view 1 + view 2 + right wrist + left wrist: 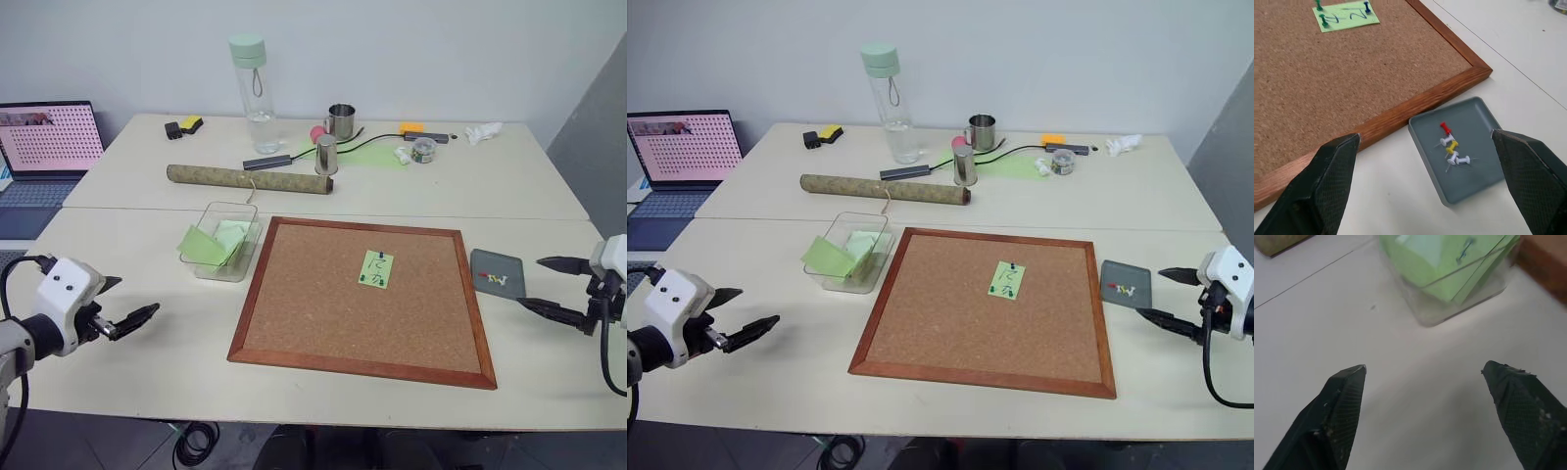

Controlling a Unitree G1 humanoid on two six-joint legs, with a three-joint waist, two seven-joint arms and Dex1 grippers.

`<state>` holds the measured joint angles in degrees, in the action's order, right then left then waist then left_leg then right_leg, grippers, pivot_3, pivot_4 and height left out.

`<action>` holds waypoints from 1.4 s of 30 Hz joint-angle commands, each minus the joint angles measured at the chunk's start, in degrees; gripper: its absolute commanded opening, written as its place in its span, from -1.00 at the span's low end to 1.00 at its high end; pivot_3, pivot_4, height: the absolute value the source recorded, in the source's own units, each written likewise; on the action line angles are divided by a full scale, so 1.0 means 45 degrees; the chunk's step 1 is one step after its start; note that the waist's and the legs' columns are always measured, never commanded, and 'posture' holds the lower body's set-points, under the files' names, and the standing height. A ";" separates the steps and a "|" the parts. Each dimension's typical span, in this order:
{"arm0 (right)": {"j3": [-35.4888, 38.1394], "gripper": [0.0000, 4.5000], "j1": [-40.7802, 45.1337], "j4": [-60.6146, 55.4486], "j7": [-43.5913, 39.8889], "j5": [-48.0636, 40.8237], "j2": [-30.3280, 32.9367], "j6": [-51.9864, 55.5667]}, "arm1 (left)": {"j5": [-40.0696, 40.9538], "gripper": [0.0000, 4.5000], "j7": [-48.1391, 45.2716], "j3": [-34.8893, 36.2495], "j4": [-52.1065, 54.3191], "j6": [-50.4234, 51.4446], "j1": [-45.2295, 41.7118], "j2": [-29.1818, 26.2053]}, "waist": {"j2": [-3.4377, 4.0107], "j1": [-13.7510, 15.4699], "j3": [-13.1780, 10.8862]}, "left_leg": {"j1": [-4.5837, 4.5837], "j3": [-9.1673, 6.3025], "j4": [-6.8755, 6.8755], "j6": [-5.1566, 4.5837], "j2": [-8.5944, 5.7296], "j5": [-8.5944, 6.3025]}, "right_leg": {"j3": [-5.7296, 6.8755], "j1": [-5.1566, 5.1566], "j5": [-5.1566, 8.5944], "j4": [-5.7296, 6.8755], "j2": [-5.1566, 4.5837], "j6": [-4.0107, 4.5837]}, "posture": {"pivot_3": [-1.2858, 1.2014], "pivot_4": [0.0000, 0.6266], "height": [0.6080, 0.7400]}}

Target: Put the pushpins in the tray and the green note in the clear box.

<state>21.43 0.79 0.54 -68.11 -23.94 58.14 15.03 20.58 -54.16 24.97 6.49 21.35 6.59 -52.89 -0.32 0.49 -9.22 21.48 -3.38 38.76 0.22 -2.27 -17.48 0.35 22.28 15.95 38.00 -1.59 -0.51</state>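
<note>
The green note (pixel 376 268) with dark handwriting is pinned to the cork board (pixel 323 313), right of its centre. Pushpins hold it: a dark one (pixel 1367 7) at one edge and two green ones (pixel 1324 21) at the opposite edge. The dark grey tray (pixel 490 262) lies just right of the board and holds red, yellow and white pushpins (pixel 1452 147). The clear box (pixel 223 275) stands left of the board with green notes (pixel 201 245) inside. My left gripper (pixel 129 300) hovers open, left of and nearer than the box. My right gripper (pixel 530 283) is open beside the tray.
A long rolled tube (pixel 250 179) lies behind the box and board. Further back stand a clear bottle (pixel 253 83), two metal cups (pixel 341 120), cables and small items. A laptop (pixel 49 147) sits at the far left.
</note>
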 commanded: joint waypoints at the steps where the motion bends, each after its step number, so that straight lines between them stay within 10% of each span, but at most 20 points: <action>1: 0.0087 1.00 0.0169 -0.1183 0.0116 -0.0401 0.0007 0.0327 | 0.0563 0.49 -0.0515 -0.1337 0.2082 0.0525 -0.0662 -0.0152 | 0.0000 0.0019 0.0000 | 0.0001 0.0001 0.0001 0.0000 -0.0001 0.0000 | -0.0001 -0.0001 0.0000 -0.0002 -0.0001 0.0000 | 0.03 -0.52 1.00; 18: -0.5555 1.00 0.5408 -0.1690 0.3036 0.1231 -0.3849 0.2076 | -0.1012 -0.97 -0.0080 -0.8055 0.0792 -0.0526 -0.4815 0.4224 | -0.0025 -0.0083 -0.0015 | 0.0014 -0.0007 0.0020 0.0011 -0.0003 0.0007 | 0.0005 0.0011 -0.0001 0.0013 0.0021 -0.0002 | 0.03 -0.52 1.00; 32: -0.7156 1.00 0.8388 0.4668 0.3764 0.3842 -0.6713 -0.1229 | -0.2478 -0.98 0.0158 -0.8811 -0.2319 -0.2402 -0.4684 0.5384 | -0.0023 -0.0086 -0.0007 | -0.0003 -0.0013 0.0032 0.0051 -0.0012 0.0031 | 0.0011 0.0002 -0.0002 0.0020 0.0020 -0.0002 | 0.03 -0.52 1.00; 42: -0.6983 0.17 0.8513 0.5895 0.3202 0.3845 -0.7169 -0.1826 | -0.2527 -1.00 0.0266 -0.8664 -0.1862 -0.2251 -0.4231 0.5088 | -0.0020 -0.0139 -0.0001 | -0.0011 -0.0012 0.0028 0.0041 -0.0010 0.0025 | 0.0008 0.0001 -0.0002 0.0028 0.0021 -0.0003 | 0.03 -0.52 1.00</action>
<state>-11.39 37.62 27.41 -52.94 -6.29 25.93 8.14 11.27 -53.10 -13.28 -0.65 9.61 -14.08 -28.85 -0.41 -0.14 -9.22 21.43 -3.43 38.89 0.40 -2.31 -17.37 0.39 22.28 15.94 38.13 -1.49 -0.52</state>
